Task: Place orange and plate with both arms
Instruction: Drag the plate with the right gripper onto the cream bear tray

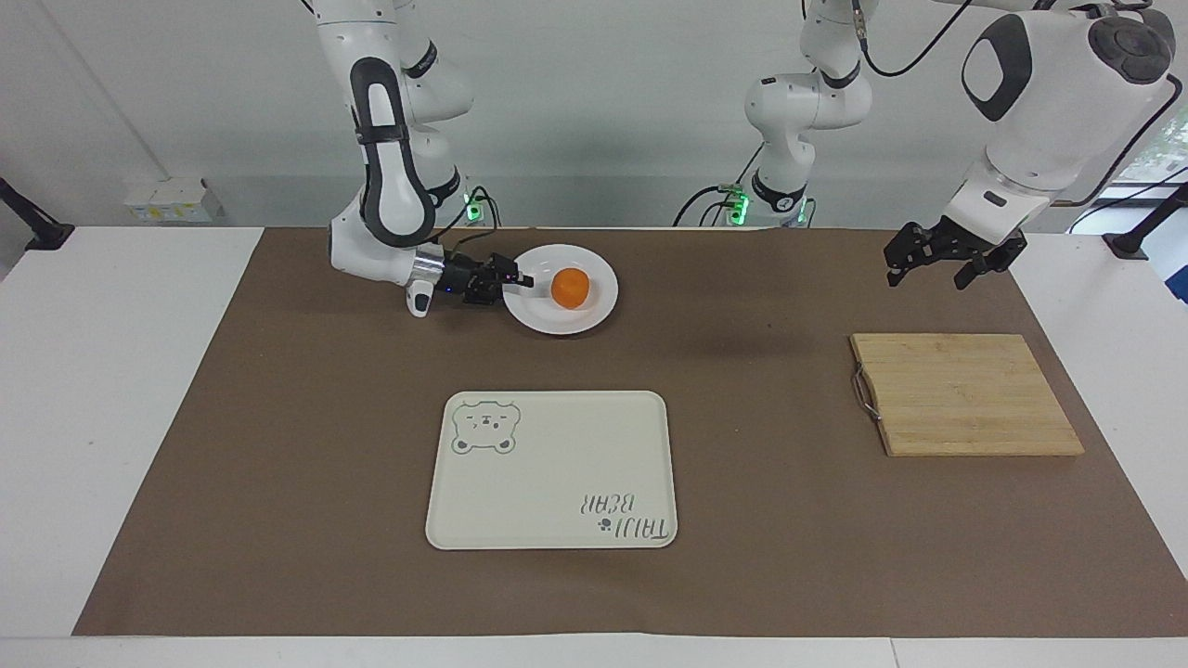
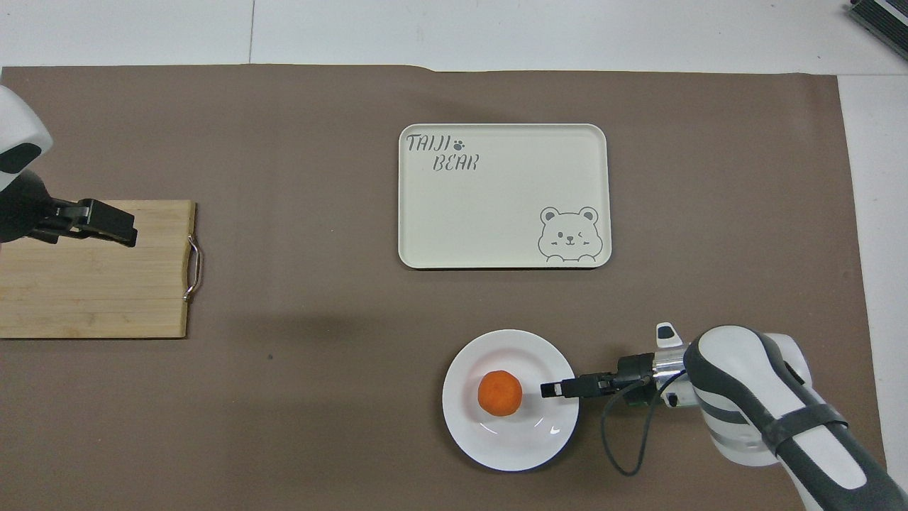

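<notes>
- At the right gripper [image 1: 522,278], a glossy round white plate [image 1: 594,311] carries a smooth orange [image 1: 569,288] just past the fingertips.
- Jaws are closing at the plate's rim.
- Left gripper [image 1: 928,263] hangs with fingers spread, holding nothing, over a slatted wooden board [image 1: 965,394].
- Cream rectangular tray [image 1: 557,482] lies apart.

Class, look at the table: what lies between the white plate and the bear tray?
Nothing. Between the plate and the tray, both views show only a bare strip of brown table cover. The orange sits on the plate.
</notes>
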`<state>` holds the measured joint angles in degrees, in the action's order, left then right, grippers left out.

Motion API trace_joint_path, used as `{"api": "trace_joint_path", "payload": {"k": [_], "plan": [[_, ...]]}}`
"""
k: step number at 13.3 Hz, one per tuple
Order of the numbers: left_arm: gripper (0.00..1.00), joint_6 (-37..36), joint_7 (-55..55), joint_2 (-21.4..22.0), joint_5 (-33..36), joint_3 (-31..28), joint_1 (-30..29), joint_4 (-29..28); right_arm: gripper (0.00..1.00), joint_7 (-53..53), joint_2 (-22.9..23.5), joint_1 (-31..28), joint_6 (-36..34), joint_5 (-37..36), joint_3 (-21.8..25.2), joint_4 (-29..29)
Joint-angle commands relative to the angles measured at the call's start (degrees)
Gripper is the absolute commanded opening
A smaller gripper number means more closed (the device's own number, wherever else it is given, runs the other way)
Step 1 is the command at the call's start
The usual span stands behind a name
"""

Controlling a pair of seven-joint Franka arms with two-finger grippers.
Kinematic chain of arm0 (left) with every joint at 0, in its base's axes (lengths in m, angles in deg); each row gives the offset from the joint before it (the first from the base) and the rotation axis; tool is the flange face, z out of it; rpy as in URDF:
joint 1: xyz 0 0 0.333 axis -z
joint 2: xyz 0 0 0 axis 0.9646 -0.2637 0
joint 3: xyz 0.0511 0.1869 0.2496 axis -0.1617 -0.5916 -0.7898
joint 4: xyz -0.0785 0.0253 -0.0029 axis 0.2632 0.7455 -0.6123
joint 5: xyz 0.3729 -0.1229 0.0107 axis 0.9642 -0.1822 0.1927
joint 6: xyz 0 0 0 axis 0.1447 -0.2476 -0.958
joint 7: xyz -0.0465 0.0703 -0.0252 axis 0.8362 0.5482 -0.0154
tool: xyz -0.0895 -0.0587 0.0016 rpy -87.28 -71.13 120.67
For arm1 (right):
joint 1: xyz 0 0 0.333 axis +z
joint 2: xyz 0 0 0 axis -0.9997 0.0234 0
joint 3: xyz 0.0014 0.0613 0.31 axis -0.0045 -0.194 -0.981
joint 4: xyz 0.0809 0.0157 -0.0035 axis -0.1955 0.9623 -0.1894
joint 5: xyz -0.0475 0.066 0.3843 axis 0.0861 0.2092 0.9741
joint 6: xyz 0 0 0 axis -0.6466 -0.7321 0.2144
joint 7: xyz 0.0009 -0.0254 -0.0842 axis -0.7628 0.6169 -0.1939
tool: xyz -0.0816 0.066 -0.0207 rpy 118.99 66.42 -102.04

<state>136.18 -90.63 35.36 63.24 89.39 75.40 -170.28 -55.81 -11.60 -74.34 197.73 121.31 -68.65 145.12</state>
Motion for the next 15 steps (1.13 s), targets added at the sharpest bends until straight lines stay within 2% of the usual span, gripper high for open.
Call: {"api": "trace_joint_path", "payload": {"k": [1, 8, 12, 15], "plan": [[1.00, -1.2, -0.6, 0.4, 1.1, 0.3, -0.6, 0.6, 0.00, -1.8, -1.6, -0.1, 0.8, 2.0, -0.1, 1.5], [1.00, -1.5, -0.5, 0.4, 1.1, 0.2, -0.6, 0.6, 0.00, -10.5, -0.6, -1.1, -1.0, 2.1, -0.1, -0.6], [1.00, -1.6, -0.5, 0.4, 1.1, 0.2, -0.6, 0.5, 0.00, -10.5, 3.1, -3.0, -3.5, 2.1, -0.1, -7.2], [1.00, -1.6, -0.5, 0.4, 1.1, 0.2, -0.6, 0.5, 0.00, -6.0, 6.3, -5.5, -7.3, 2.1, 0.0, -13.5]]}}
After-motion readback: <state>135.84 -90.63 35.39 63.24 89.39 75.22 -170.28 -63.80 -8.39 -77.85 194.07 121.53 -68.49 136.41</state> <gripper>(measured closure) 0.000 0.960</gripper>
